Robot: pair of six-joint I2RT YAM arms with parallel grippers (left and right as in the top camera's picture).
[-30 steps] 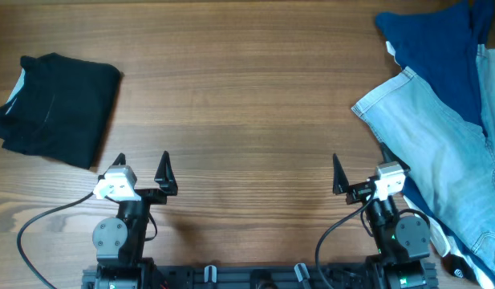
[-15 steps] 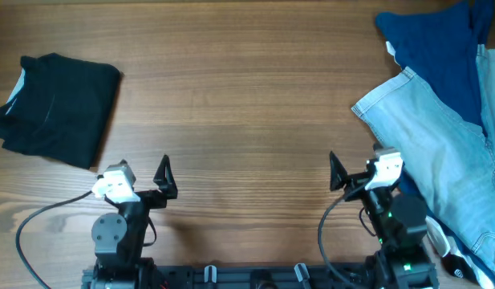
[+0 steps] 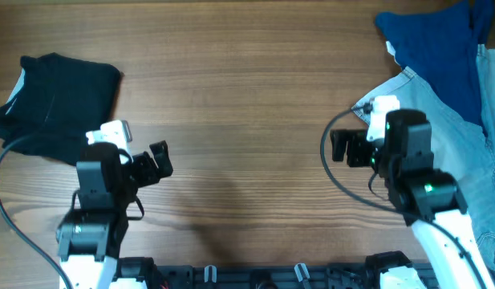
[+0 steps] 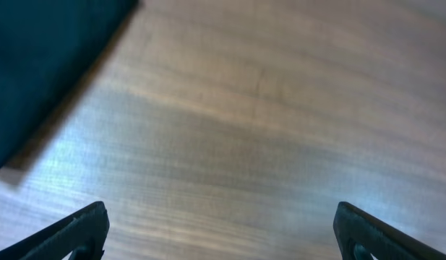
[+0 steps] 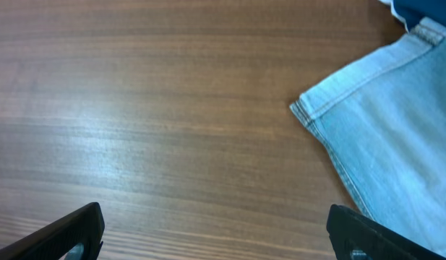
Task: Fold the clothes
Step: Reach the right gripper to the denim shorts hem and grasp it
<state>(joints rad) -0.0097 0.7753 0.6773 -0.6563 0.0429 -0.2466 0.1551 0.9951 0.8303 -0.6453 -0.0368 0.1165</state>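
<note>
The light-blue denim shorts (image 3: 460,160) lie crumpled at the table's right side, with a hemmed leg corner pointing left. They also show in the right wrist view (image 5: 396,123). A navy garment (image 3: 432,44) lies at the far right corner, partly over them. A folded black garment (image 3: 58,104) sits at the far left and also shows in the left wrist view (image 4: 42,58). My right gripper (image 3: 343,148) is open and empty just left of the hem corner, over bare wood (image 5: 215,224). My left gripper (image 3: 155,160) is open and empty right of the black garment (image 4: 219,224).
The wooden table (image 3: 239,88) spreads between the two piles. Black cables (image 3: 10,233) loop near the front edge beside the arm bases. The shorts run off the right edge of the overhead view.
Both arms have lifted from their rest pose and reached out over the table. The right gripper moved toward the shorts' hem corner, the left toward the black garment. The clothes have not moved.
</note>
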